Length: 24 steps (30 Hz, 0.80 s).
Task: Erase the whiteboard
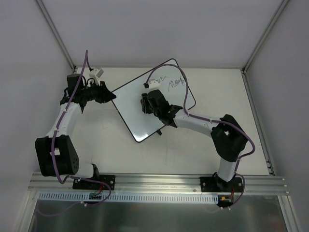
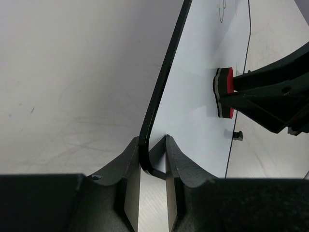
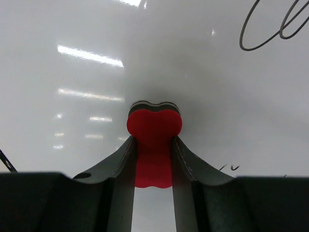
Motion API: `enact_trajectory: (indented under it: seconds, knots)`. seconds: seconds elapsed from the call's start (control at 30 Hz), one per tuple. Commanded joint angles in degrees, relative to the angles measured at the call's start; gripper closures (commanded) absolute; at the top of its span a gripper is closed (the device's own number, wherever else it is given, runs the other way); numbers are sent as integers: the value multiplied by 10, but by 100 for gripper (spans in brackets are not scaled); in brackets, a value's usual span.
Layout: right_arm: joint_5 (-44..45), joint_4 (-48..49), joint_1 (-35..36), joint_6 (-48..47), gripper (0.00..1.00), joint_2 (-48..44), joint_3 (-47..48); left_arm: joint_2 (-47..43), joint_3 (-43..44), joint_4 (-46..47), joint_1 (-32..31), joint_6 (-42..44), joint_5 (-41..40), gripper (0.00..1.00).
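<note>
The whiteboard (image 1: 133, 104) lies tilted on the table, with dark handwriting (image 1: 176, 83) near its far right corner. My left gripper (image 1: 112, 95) is shut on the board's left corner; in the left wrist view its jaws (image 2: 153, 142) pinch the black rim of the board (image 2: 193, 96). My right gripper (image 1: 146, 104) is shut on a red bone-shaped eraser (image 3: 154, 125) and presses it against the board's face (image 3: 96, 72). The eraser also shows in the left wrist view (image 2: 224, 92). Loops of handwriting (image 3: 270, 29) are at the upper right of the right wrist view.
The white tabletop (image 1: 96, 145) bears faint scribbles. White walls and metal posts (image 1: 55, 34) enclose the back and sides. A metal rail (image 1: 159, 181) runs along the near edge. A small black clip (image 1: 159, 133) sticks out from the board's near edge.
</note>
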Motion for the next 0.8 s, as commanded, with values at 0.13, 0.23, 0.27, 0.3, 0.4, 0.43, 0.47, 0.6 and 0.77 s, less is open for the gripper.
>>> enact_trajectory:
  seconds: [0.13, 0.23, 0.27, 0.3, 0.4, 0.43, 0.47, 0.6, 0.77]
  knots:
    - [-3, 7, -18, 77, 100, 11, -91, -2, 13, -2, -21, 59, 14, 100]
    - [11, 18, -45, 104, 100, -9, -138, -1, 13, -2, -22, 59, 16, 100]
    - [14, 17, -57, 108, 100, -11, -147, -1, 13, -3, -22, 59, 15, 100]
    - [17, 17, -63, 113, 100, -16, -155, -1, 14, -3, -22, 59, 15, 100]
    - [33, 17, -87, 131, 100, -28, -189, 0, 14, -4, -21, 59, 15, 100]
    - [37, 18, -94, 137, 100, -31, -197, 0, 14, -4, -22, 59, 15, 100]
    - [41, 17, -106, 141, 100, -37, -205, 0, 13, -4, -21, 59, 15, 100]
    - [48, 17, -134, 159, 100, -51, -244, 0, 13, -5, -21, 60, 15, 100]
    - [54, 16, -165, 188, 100, -64, -270, 1, 13, -6, -22, 60, 15, 100]
